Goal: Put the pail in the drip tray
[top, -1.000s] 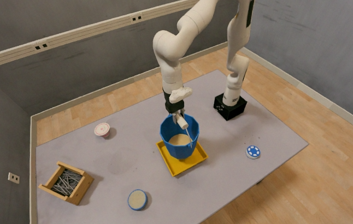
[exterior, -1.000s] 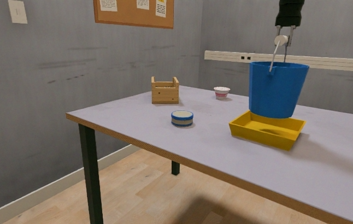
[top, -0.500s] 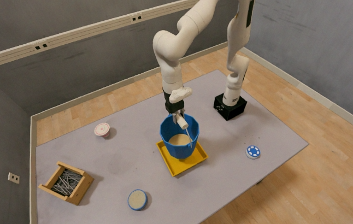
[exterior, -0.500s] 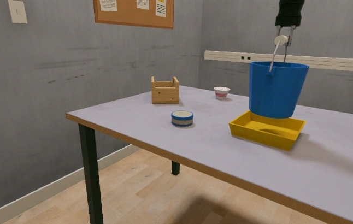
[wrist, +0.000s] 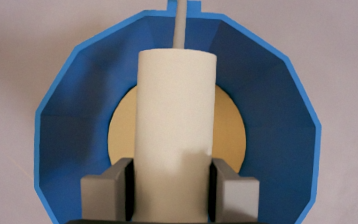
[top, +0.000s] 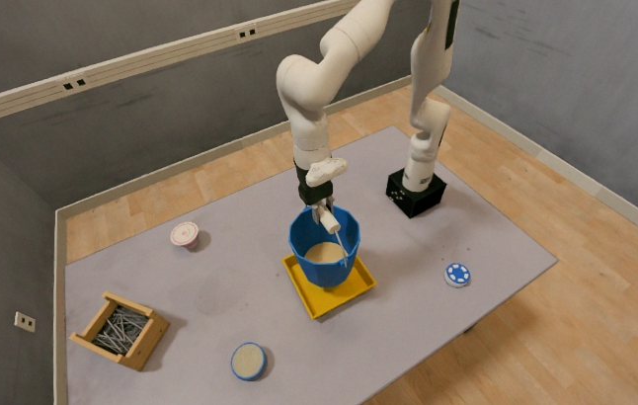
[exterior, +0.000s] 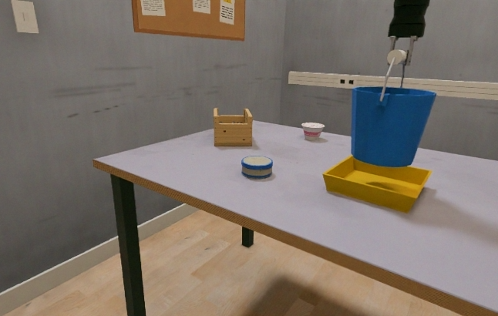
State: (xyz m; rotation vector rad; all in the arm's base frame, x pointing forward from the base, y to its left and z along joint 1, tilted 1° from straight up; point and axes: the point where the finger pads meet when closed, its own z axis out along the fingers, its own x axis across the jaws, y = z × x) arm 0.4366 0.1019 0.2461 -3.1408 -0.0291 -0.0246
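Note:
The blue pail hangs upright from its wire bail, with a tan floor inside. My gripper is shut on the pail's white cylindrical handle grip. The pail also shows in the exterior view, where its base hangs a little above the rim of the yellow drip tray, over the tray's far part. The gripper holds the grip well above the pail's rim. In the wrist view my fingers clamp the white grip, and the pail hides the tray.
A wooden crate of nails stands at the front left. A blue-rimmed round tin, a small pink-striped cup and a blue-and-white disc lie apart on the table. The arm's black base is at the back right.

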